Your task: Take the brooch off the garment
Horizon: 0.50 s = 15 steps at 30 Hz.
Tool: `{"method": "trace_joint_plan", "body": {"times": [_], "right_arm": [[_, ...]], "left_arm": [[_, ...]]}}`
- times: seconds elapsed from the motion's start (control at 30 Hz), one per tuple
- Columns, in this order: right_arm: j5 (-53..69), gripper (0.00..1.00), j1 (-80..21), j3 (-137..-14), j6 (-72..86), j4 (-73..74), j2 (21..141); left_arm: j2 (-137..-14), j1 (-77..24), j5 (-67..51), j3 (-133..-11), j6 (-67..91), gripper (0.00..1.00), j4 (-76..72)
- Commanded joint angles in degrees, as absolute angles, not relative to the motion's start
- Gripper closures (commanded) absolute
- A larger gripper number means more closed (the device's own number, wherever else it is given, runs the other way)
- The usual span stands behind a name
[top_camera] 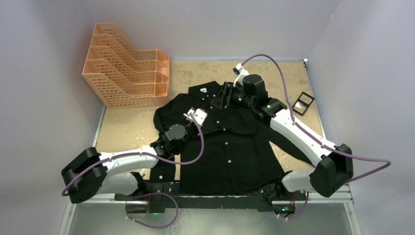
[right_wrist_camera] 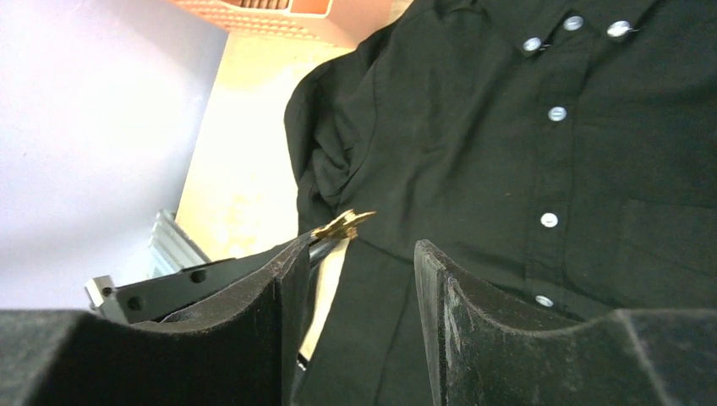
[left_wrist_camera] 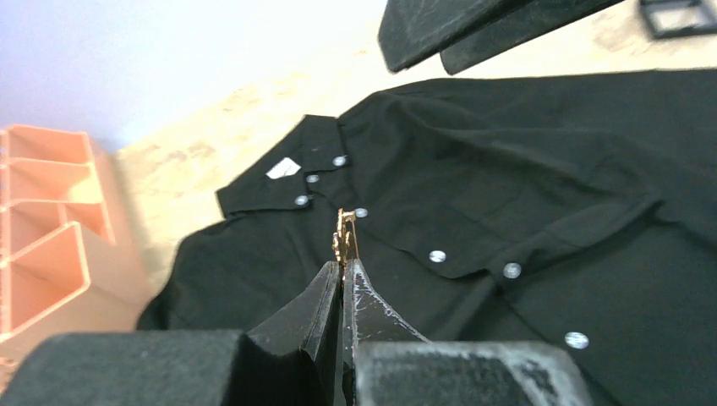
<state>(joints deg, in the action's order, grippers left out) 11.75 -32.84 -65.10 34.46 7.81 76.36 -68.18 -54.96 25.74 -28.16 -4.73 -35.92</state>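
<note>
The black garment (top_camera: 235, 152) lies spread flat on the table, collar at the far side, with white buttons and a white neck label (left_wrist_camera: 283, 167). My left gripper (left_wrist_camera: 342, 264) is shut on the small golden brooch (left_wrist_camera: 345, 235) and holds it just above the shirt's upper chest, near the collar. No cloth seems to rise with it. The brooch also shows in the right wrist view (right_wrist_camera: 342, 226), at the tips of the left fingers. My right gripper (right_wrist_camera: 359, 249) is open and empty, hovering over the shirt (right_wrist_camera: 473, 152) close beside the brooch. From above, the left gripper (top_camera: 204, 110) and right gripper (top_camera: 219, 100) nearly meet.
An orange file rack (top_camera: 129, 73) stands at the far left corner. A small black frame (top_camera: 303, 104) lies on the table at the far right. Pale walls close in the left, back and right sides.
</note>
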Motion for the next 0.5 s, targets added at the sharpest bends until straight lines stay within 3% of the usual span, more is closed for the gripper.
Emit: {"method": "trace_joint_plan", "body": {"times": [0.0, 0.23, 0.47], "right_arm": [[17.2, 0.47, -33.0, -69.3, 34.9, 7.1, 78.2], [18.4, 0.47, -33.0, -71.3, 37.3, 7.7, 80.8], [17.8, 0.49, -33.3, -70.7, 39.6, 7.8, 81.7]], "left_arm": [[-72.4, -56.5, 31.0, -32.3, -17.4, 1.00, -41.4], [-77.4, -57.3, 31.7, -33.5, -25.7, 1.00, -49.9], [-78.0, -57.2, 28.1, -32.8, -24.3, 1.00, -52.7]]}}
